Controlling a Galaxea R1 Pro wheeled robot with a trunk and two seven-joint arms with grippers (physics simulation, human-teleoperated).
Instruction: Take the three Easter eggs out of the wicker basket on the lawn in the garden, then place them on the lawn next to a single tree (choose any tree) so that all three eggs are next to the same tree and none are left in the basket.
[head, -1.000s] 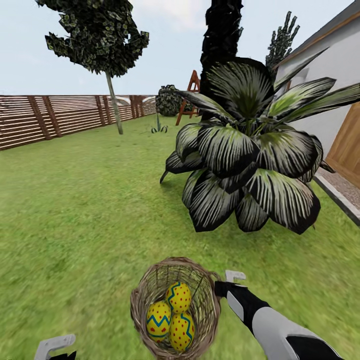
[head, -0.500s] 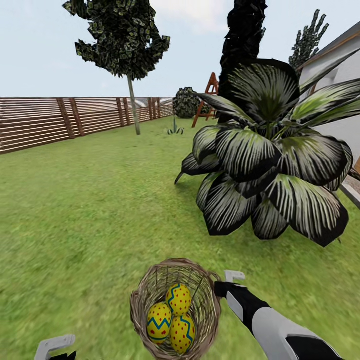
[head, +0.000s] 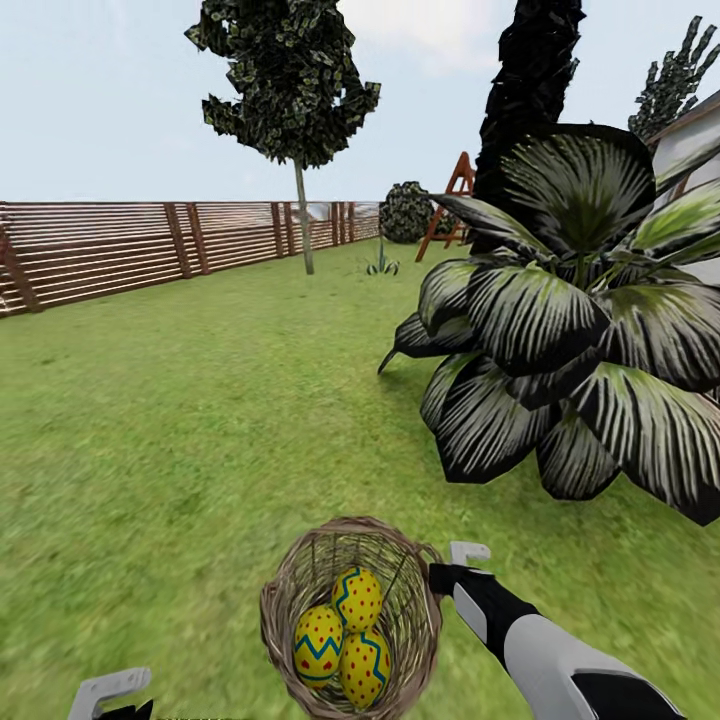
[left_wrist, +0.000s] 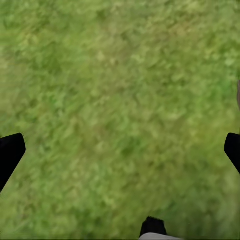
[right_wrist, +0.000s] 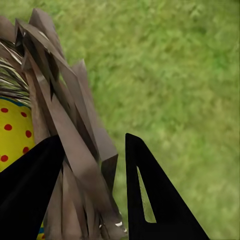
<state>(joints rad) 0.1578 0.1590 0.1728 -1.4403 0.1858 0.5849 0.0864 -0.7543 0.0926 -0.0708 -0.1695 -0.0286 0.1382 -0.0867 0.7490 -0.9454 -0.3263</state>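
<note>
The wicker basket is gripped at its rim by the right gripper, fingers clamped either side of the weave. Three Easter eggs are seen inside, partly overlapping. The left gripper is spread wide over the lawn. Beyond, a big striped-leaf plant is cut off at the frame edge, with a fence behind.
</note>
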